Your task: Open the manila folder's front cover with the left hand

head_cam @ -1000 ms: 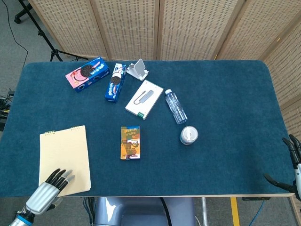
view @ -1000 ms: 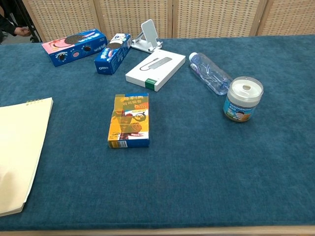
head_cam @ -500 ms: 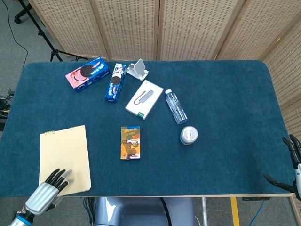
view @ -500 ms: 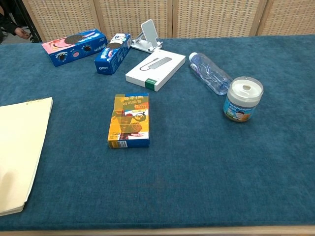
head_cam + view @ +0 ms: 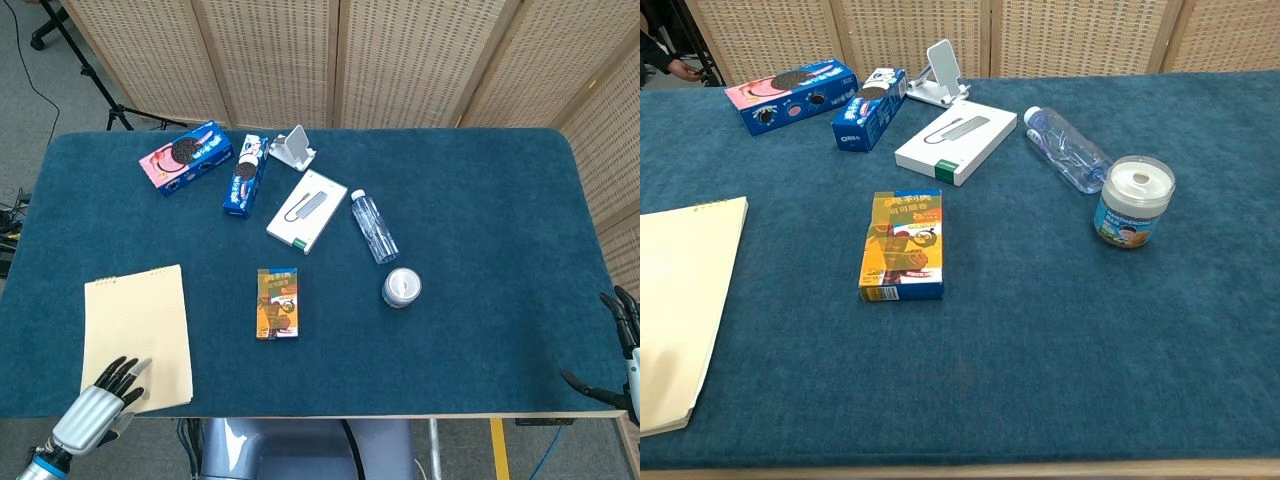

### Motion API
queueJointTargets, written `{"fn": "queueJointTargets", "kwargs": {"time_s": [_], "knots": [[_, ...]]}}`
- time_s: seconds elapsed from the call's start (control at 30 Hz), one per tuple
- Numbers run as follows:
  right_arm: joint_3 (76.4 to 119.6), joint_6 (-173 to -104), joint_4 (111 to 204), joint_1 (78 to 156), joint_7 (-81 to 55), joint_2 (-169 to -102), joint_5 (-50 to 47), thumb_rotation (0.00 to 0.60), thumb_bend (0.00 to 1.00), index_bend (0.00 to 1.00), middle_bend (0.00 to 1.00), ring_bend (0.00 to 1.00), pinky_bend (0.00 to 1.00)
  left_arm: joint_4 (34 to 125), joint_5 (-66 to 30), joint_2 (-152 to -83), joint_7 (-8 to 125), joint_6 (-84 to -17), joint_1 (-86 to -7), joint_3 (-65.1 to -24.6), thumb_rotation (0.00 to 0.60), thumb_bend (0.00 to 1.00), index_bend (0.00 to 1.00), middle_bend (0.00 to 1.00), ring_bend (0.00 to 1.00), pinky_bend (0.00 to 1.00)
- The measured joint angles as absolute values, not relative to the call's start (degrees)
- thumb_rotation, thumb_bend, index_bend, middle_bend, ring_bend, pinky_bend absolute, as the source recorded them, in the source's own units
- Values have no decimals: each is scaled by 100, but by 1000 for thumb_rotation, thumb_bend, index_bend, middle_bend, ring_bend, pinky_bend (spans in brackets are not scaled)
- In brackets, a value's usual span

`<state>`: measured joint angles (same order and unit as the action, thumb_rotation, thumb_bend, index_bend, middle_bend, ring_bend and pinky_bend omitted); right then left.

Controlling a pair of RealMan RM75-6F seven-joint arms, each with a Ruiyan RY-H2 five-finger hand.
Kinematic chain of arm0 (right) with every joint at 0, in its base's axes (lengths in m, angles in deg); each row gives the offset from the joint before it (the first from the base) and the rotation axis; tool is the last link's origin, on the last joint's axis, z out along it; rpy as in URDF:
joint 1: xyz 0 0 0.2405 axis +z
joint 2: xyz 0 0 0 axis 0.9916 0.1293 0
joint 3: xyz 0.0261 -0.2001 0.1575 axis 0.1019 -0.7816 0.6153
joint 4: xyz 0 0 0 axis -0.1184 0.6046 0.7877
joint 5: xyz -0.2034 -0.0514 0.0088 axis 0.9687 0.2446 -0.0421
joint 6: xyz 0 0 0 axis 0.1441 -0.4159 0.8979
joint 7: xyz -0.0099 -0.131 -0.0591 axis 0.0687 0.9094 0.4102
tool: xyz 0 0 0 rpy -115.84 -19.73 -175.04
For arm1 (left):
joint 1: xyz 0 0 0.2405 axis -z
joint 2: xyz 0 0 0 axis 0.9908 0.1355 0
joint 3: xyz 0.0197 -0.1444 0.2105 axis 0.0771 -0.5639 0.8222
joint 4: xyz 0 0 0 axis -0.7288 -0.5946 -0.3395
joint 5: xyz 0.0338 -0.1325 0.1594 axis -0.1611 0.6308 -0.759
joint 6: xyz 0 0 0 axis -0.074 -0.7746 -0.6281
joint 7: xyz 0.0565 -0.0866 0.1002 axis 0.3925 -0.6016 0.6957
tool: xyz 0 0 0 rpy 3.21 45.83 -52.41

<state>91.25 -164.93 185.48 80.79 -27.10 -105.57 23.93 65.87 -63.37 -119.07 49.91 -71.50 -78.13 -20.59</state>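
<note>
The manila folder (image 5: 138,335) lies flat and closed at the table's near left corner; the chest view shows its right part (image 5: 680,305) at the left edge. My left hand (image 5: 100,402) lies on the folder's near edge with its dark fingers spread over the cover, holding nothing. It does not show in the chest view. My right hand (image 5: 618,345) is off the table's near right corner, fingers apart and empty.
An orange snack box (image 5: 277,303) lies right of the folder. Further back are a small jar (image 5: 401,288), a water bottle (image 5: 374,226), a white box (image 5: 306,210), a phone stand (image 5: 291,148) and two cookie packs (image 5: 186,157).
The left hand has slid slightly to the left. The folder stays closed and the right hand has not moved.
</note>
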Motion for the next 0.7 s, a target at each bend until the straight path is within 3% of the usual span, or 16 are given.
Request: {"fn": "queueJointTargets", "kwargs": {"time_s": [0.33, 0.7], "knots": [[9121, -16487, 18543, 8082, -2726, -10553, 2394, 600, 0, 33, 0, 0, 0, 6539, -6345, -11916, 4859, -7213, -7813, -2043, 600, 548, 743, 0, 0, 0], [9116, -16505, 18539, 8073, -2741, -10550, 2407, 600, 0, 33, 0, 0, 0, 6571, -6402, -11878, 4818, -7268, -7811, -1988, 600, 558, 770, 0, 0, 0]]}}
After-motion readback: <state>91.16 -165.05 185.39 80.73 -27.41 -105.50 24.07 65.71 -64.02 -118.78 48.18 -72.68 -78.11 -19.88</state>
